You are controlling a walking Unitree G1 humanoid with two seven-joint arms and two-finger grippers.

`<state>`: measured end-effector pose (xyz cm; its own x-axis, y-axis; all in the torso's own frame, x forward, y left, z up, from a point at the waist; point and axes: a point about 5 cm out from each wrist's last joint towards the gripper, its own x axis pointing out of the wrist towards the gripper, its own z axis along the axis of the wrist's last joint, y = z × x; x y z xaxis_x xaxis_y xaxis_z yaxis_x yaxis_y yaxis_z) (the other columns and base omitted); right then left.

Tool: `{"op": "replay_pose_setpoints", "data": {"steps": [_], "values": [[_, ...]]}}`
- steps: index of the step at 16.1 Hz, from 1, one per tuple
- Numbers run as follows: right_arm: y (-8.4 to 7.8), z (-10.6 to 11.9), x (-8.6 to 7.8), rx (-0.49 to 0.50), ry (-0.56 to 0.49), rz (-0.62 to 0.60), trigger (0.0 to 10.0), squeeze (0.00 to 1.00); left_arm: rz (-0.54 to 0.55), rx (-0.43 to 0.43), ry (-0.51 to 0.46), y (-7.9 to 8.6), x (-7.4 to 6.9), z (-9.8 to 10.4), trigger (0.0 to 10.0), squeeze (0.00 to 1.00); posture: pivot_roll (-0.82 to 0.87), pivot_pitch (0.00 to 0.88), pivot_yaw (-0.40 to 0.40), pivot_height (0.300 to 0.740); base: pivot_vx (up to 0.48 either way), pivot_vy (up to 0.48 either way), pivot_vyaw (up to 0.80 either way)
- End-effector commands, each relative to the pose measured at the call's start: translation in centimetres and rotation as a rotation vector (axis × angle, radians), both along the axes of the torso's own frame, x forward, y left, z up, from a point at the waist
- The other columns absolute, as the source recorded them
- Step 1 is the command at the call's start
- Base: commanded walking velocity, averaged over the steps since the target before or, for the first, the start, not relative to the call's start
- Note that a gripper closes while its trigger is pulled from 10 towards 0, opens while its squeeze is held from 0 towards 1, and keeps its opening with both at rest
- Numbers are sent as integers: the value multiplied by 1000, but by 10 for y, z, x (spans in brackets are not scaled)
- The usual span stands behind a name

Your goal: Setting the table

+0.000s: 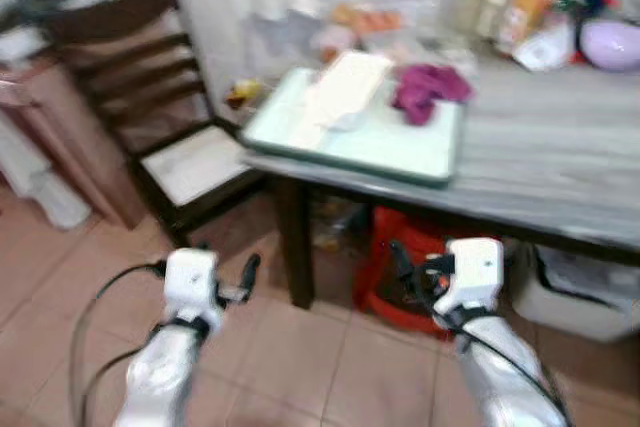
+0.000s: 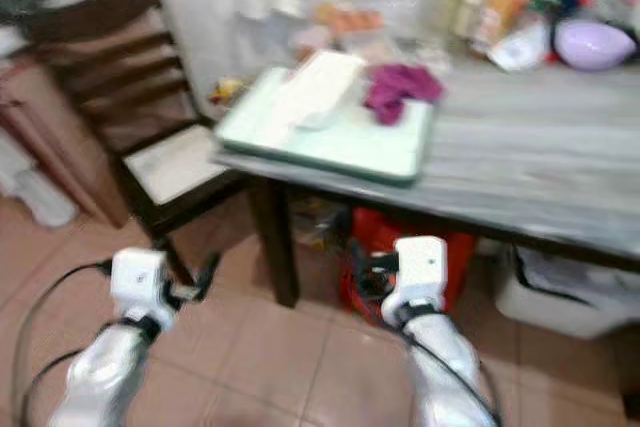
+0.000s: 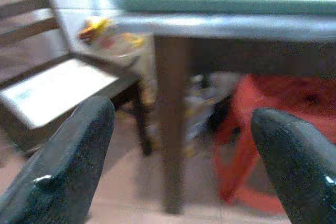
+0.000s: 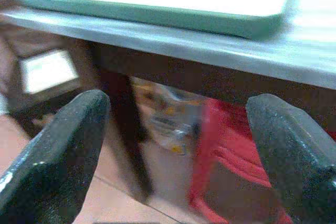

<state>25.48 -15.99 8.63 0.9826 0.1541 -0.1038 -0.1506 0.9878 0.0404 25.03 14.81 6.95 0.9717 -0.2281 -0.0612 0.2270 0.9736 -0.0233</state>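
While blurred, a green tray [image 1: 420, 152] is seen mid-frame on the table [image 1: 560, 172].
Left gripper [image 3: 173, 145] and right gripper [image 4: 176, 140] are held spread wide, lower frame.

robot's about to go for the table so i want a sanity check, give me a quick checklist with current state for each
1. Left claw open and holding nothing: ok, fingers spread wide apart.
2. Right claw open and holding nothing: ok, fingers spread wide apart.
3. Claws at table height: ok, both sit just above the level of the table top.
4. Green tray within the table edge: ok, it lies flat at the near corner.
5. Tray contents identified: cannot tell; a purple cloth and a pale flat item lie on it, blurred.
6. Chair away from the arms: ok, it stands left of the table.
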Motion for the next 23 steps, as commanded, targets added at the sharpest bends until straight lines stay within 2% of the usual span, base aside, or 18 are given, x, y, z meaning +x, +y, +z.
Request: {"op": "replay_pose_setpoints", "data": {"steps": [1,6,8,11,14,19,20,21,23], "values": [[4,2,1,12,-6,9,10000,0,50,20,42,10,-5,-8,10000,0,-86,93,19,740,0,0,0],[3,4,4,-5,5,67,10000,0,128,-6,50,8,-7,-12,10000,0,-67,90,-44,740,0,0,0],[4,6,9,-20,11,101,10000,0,173,-14,58,7,-10,-15,10000,0,-57,92,-70,740,0,0,0],[5,8,16,-31,25,121,10000,0,185,2,56,6,-11,-17,10000,0,-61,101,-109,740,0,0,0],[5,5,16,-27,21,110,10000,0,136,12,45,5,-8,-14,10000,0,-59,96,-70,740,0,0,0],[5,4,15,-22,22,102,10000,0,136,13,43,5,-7,-14,10000,0,-60,97,-60,740,0,0,0],[9,1,12,12,27,59,10000,0,120,40,52,11,-2,-12,10000,0,-81,92,11,740,0,0,-494],[10,-1,11,27,27,34,10000,0,106,65,61,14,4,-11,10000,0,-83,91,15,740,0,0,-494],[9,-1,11,28,24,30,10000,0,97,73,65,13,4,-11,10000,0,-88,92,28,740,0,0,-500]]}}
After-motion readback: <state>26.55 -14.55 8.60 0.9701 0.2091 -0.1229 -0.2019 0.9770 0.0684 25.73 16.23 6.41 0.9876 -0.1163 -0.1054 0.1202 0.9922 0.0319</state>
